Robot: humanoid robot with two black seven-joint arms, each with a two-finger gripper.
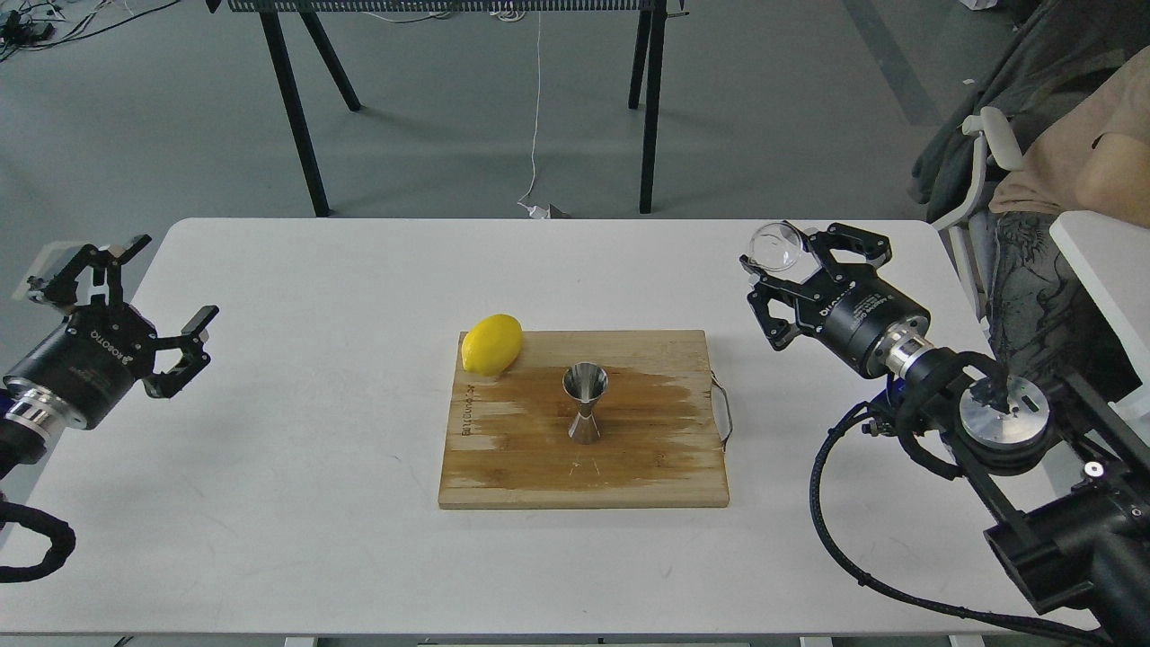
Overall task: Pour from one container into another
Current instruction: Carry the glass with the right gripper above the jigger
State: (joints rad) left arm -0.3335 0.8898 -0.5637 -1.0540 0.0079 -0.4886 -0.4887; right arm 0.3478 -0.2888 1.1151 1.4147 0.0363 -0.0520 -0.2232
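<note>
The steel jigger point(584, 404) stands upright in the middle of a wooden cutting board point(629, 476). The small clear glass cup point(778, 247) is held up in the air over the table's far right, right of the board, with my right gripper point(798, 262) shut on it. The cup looks tilted, its round rim facing the camera. I cannot tell whether anything is in it. My left gripper point(169, 280) hovers at the table's left edge, open and holding nothing, far from the board.
A yellow lemon point(491, 343) lies on the board's far left corner. The board has a metal handle point(724, 413) on its right side. Beyond the white table point(314, 503), a dark table's legs point(649, 108) stand. A chair with clothes point(1033, 153) is at the right.
</note>
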